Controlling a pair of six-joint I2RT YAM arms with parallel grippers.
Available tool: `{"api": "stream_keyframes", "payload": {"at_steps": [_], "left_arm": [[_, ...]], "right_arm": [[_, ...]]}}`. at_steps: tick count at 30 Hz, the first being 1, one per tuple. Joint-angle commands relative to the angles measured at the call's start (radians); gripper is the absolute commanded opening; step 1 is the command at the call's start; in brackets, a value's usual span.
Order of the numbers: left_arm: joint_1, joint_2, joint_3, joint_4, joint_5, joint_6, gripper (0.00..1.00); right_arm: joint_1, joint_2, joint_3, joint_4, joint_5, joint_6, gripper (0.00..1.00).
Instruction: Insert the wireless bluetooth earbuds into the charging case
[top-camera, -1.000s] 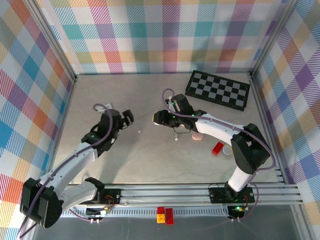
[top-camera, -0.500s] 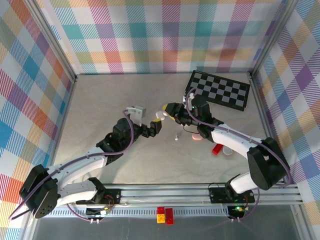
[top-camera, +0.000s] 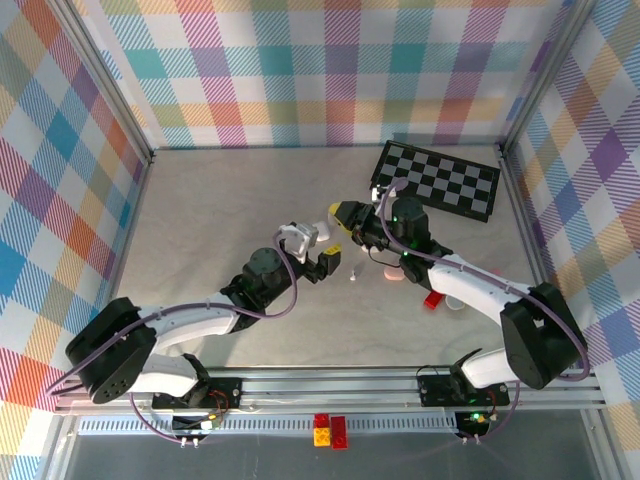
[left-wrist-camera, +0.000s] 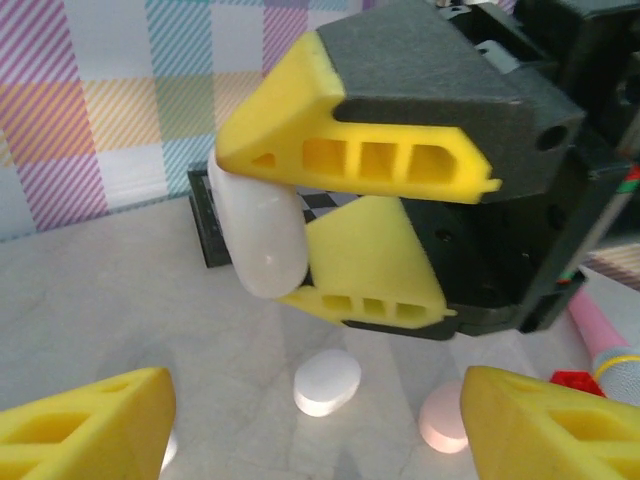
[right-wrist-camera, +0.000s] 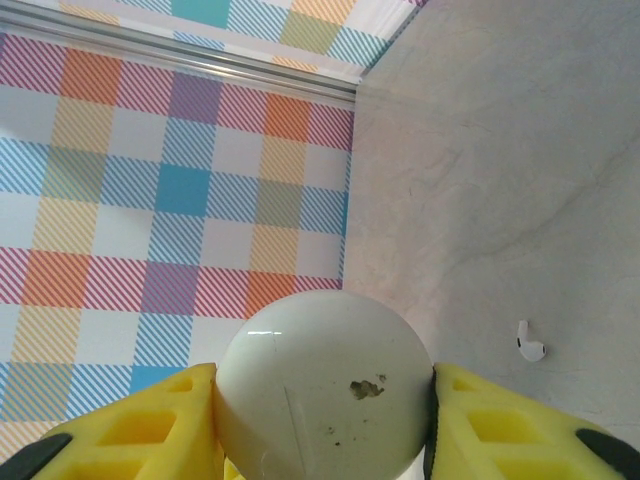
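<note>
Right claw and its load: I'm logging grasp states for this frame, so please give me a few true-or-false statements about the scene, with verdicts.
1. The right claw grips a white charging case. True.
2. The left claw is shut on an earbud. False: its fingers are spread wide with nothing between them.
3. A white earbud lies on the table. True.
4. The checkerboard lies beside the left arm's base. False: it is at the far right of the table, beyond the right claw.

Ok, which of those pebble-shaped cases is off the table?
The white case clamped between the jaws of the right gripper; the other white case and the pink case lie on the table.
</note>
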Motion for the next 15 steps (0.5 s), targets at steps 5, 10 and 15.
{"api": "stream_keyframes", "payload": {"at_steps": [5, 10, 15], "left_arm": [[-0.007, 0.090, 0.051, 0.222, -0.035, 0.048, 0.65], [-0.008, 0.106, 0.064, 0.257, -0.012, 0.029, 0.62], [-0.008, 0.066, 0.056, 0.234, -0.027, -0.002, 0.63]], "right_arm": [[-0.006, -0.039, -0.014, 0.070, -0.028, 0.014, 0.44], [-0.006, -0.037, -0.013, 0.070, -0.040, 0.002, 0.44], [-0.006, -0.034, -0.020, 0.074, -0.038, -0.004, 0.44]]}}
